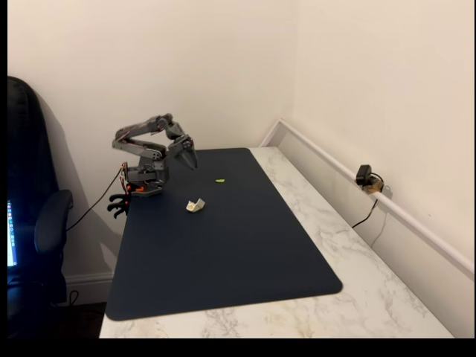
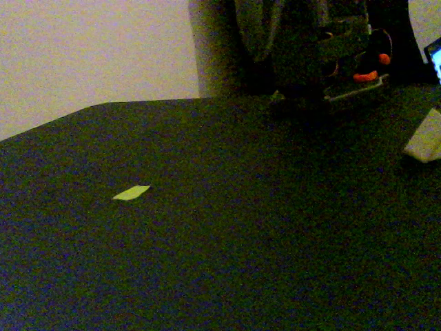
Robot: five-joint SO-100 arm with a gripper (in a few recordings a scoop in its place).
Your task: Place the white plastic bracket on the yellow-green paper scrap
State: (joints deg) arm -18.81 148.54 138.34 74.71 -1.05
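Off-white, the white plastic bracket [image 1: 195,205] lies below and slightly right of the raised gripper [image 1: 190,161]; the yellow-green paper scrap [image 1: 220,180] sits further right. Whether the jaws are parted cannot be told.

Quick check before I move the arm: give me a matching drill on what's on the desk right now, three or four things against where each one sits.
Things:
1. bracket
2. paper scrap
3. claw
4. mat

Places:
A. lies flat on the marble desk
B. hangs above the mat's far end, touching nothing
C. on the mat, in front of the arm's base
D. on the mat, apart from the bracket, nearer the wall in the wide fixed view

Pairs: 1-C, 2-D, 3-B, 4-A
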